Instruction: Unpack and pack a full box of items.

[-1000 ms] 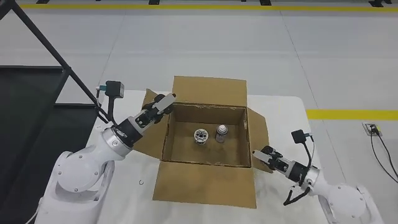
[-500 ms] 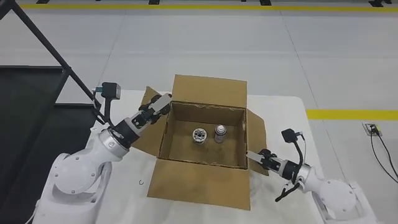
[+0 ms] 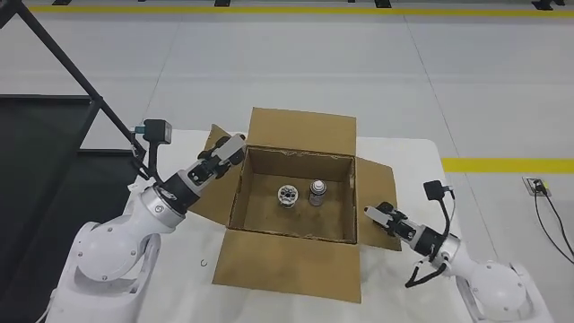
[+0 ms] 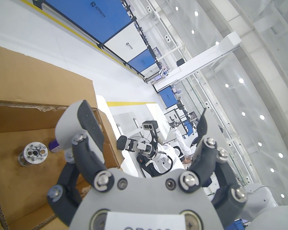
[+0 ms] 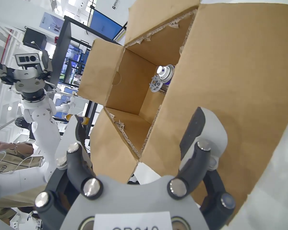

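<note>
White table (image 3: 408, 157) bears an open box (image 3: 300, 130) holding a can (image 3: 317, 190) and reel (image 3: 288, 196); left hand (image 3: 231, 148) and right hand (image 3: 372, 213) flank it, spread wide and empty, so unpacking seemingly needs a reach inside.

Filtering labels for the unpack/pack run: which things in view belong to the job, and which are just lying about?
Job:
- cardboard box, flaps open
- metal spool inside it
- spray can inside it
- left end effector, open
- right end effector, open

Lying about:
- small ring-like bit on the table
- black frame
- floor socket with cable
</note>
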Robot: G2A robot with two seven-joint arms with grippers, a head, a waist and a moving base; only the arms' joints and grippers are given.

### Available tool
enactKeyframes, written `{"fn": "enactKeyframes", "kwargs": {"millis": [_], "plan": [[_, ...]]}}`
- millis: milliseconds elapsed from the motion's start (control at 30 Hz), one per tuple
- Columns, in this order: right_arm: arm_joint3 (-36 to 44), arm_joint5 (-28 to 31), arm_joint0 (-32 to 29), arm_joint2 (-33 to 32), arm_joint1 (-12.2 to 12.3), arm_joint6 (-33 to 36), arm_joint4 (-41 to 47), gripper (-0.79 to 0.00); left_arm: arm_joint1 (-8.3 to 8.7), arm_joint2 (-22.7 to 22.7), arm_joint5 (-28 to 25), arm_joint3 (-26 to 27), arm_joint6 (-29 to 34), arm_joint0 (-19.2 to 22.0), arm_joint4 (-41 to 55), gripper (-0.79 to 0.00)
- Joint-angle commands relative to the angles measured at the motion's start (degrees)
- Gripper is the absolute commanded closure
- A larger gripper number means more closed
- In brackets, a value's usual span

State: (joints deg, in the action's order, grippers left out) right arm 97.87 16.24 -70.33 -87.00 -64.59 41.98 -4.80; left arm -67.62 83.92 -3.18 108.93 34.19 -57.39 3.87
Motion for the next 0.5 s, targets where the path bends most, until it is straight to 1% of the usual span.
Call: {"fn": "enactKeyframes", "kwargs": {"millis": [0,100,233,367,467], "plan": [[0.88,0.46,-0.04,0.06,-0.01,-0.96,0.4,-0.785,0.07,0.38,-0.36,0.48,-0.31,-0.46,0.18,-0.785],[2.6,0.79,0.8,1.43,-0.1,-1.61,0.41,-0.785,0.22,1.62,-0.82,0.91,-1.19,-1.39,0.21,-0.785],[3.79,-0.22,3.76,4.35,-0.31,-1.65,-0.93,-0.785,0.49,3.97,-1.34,1.71,-1.96,-2.87,0.64,-0.785],[5.06,-2.14,7.74,8.74,-0.56,-0.47,-6.06,-0.785,0.78,6.74,-2.13,3.27,-2.3,-5.31,1.68,-0.785],[5.28,-4.8,11.21,12.49,-0.86,0.37,-10.76,-0.785,0.96,8.89,-2.88,4.33,-2.77,-7.71,2.73,-0.785]]}}
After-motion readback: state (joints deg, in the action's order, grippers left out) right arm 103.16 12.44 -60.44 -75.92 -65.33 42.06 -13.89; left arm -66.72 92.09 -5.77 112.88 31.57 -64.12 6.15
